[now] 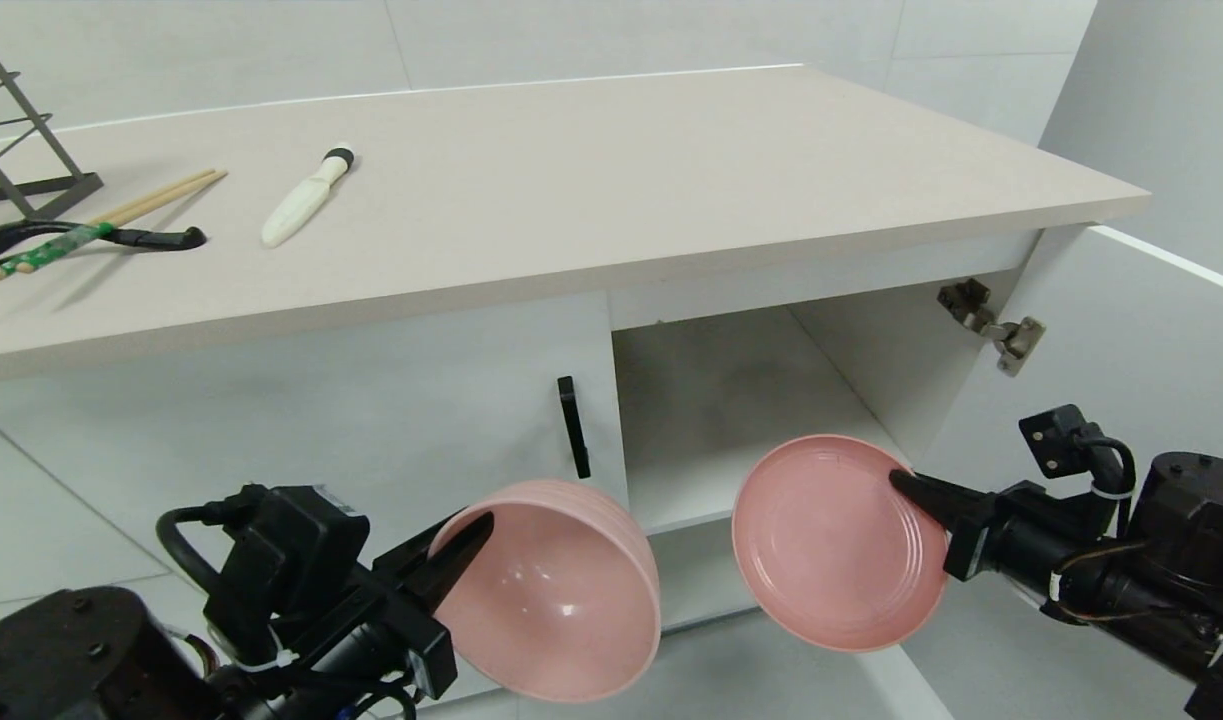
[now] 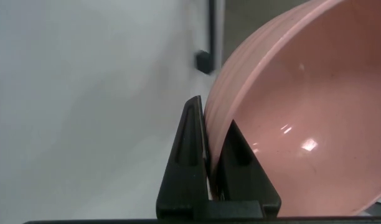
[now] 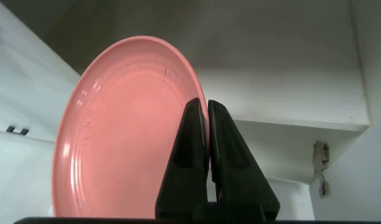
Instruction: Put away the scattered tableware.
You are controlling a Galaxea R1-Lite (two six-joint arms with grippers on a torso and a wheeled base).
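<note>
My left gripper [image 1: 476, 525] is shut on the rim of a pink bowl [image 1: 561, 600], held tilted on its side in front of the closed left cabinet door [image 1: 321, 420]. In the left wrist view the gripper [image 2: 213, 118] pinches the bowl [image 2: 302, 106] wall. My right gripper [image 1: 901, 482] is shut on the edge of a pink plate [image 1: 836, 545], held upright before the open cabinet compartment [image 1: 741, 400]. The right wrist view shows the gripper [image 3: 206, 107] clamped on the plate [image 3: 122, 124]. Chopsticks [image 1: 111, 215] and a white knife [image 1: 306, 198] lie on the counter at the left.
A black wire rack [image 1: 21, 130] stands at the counter's far left with a black-handled utensil [image 1: 121, 238] beside it. The right cabinet door [image 1: 1131, 340] is swung open on its hinge [image 1: 991, 325]. A black handle [image 1: 572, 426] sits on the closed door.
</note>
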